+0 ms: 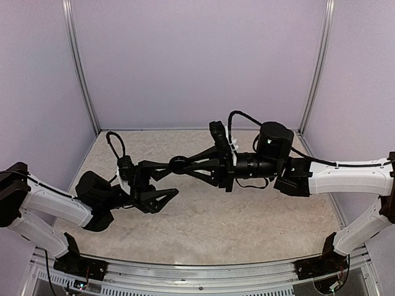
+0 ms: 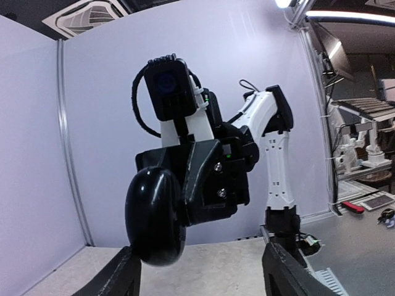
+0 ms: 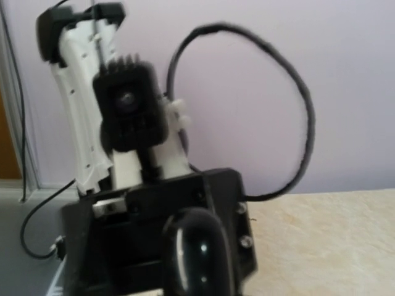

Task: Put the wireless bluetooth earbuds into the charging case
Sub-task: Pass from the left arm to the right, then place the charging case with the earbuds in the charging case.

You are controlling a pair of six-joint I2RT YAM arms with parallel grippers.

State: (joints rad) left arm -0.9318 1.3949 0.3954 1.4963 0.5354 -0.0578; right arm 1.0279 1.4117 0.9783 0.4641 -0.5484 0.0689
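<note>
— Where were the earbuds when you looked?

— I couldn't find them, only the charging case. Neither earbud showed from overhead or from either wrist, so I can't say where they lay.

— What was in the middle, then?

— The black, rounded charging case, held up above the surface (image 1: 247,216). The right pincer (image 1: 181,164) looked closed on it, its two fingers drawn to a point around it. The right wrist view was too blurred to confirm the grip.

— And the other one?

— The left pincer (image 2: 199,262) was spread wide with nothing in it, facing the case from just beside it. The two arms met nose to nose over the middle of the surface.

— So how far along was the job?

— By my reckoning, nowhere that showed. No earbud was seated and only the case was in sight. Both earbuds were left to find, pick up and set into the case, which the right pincer looked to be holding.
</note>
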